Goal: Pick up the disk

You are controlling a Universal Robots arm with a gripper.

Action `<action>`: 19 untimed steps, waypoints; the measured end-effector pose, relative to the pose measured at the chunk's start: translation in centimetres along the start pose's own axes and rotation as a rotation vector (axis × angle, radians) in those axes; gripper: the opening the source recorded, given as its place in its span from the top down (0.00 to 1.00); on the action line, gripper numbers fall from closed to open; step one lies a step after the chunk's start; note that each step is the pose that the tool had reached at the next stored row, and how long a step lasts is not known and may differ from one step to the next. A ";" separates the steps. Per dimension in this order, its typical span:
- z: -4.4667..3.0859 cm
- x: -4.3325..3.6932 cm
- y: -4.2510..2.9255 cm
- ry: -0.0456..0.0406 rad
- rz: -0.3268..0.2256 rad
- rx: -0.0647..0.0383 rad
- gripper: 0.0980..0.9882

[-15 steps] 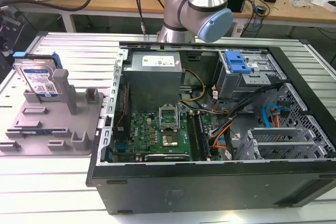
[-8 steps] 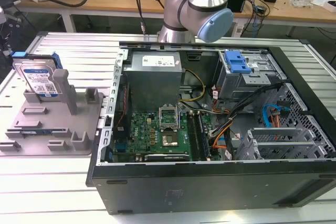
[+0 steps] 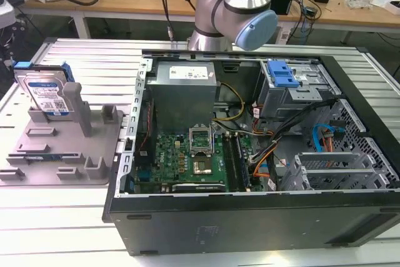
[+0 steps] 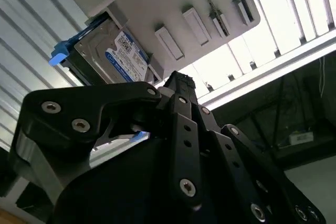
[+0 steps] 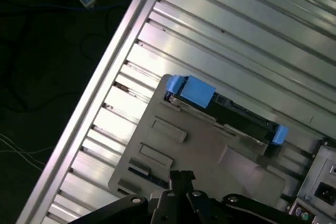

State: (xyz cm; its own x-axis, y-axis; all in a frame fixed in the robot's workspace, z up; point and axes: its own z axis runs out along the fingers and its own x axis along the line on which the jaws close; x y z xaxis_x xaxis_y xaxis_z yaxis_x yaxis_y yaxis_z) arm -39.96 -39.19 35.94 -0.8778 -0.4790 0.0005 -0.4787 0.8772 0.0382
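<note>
**Disk upright in its fixture, claw shut and clear of it**

The flat rectangular silver-metal disk with the white-and-blue label and blue plastic rails stands on edge in the grey plastic fixture with upright posts. It sits at the fixture's far end, propped against one of the taller posts with its labelled face showing. The fixture lies flat on the ribbed aluminium worktop at the exterior view's left, just beside the open black computer case.

Inside the case, a silver boxy power supply with a white label sits above a green circuit board. The silver-and-blue robot arm rises behind the case, at the top of the exterior view.

In the second wrist view the black claw has its two fingers drawn together at the tip with nothing between them. Beyond it are the disk and the fixture, and the claw touches neither.

The first wrist view looks down on the disk edge-on, with a blue rail at each end. It stands at the edge of the fixture on the ribbed worktop. The claw is over the fixture's near side, apart from the disk.
</note>
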 end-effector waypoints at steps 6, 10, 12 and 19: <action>0.04 0.00 0.00 0.0051 -0.133 0.000 0.99; 0.06 0.00 -0.01 0.0090 -0.235 0.000 0.92; 0.08 0.00 0.00 0.0104 -0.272 0.000 0.78; 0.16 0.00 -0.01 0.0184 -0.471 0.001 0.50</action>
State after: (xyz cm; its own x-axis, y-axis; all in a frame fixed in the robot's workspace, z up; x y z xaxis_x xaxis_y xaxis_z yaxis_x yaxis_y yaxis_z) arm -39.96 -39.19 35.79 -0.5645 -0.8254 0.0010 -0.8248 0.5641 0.0378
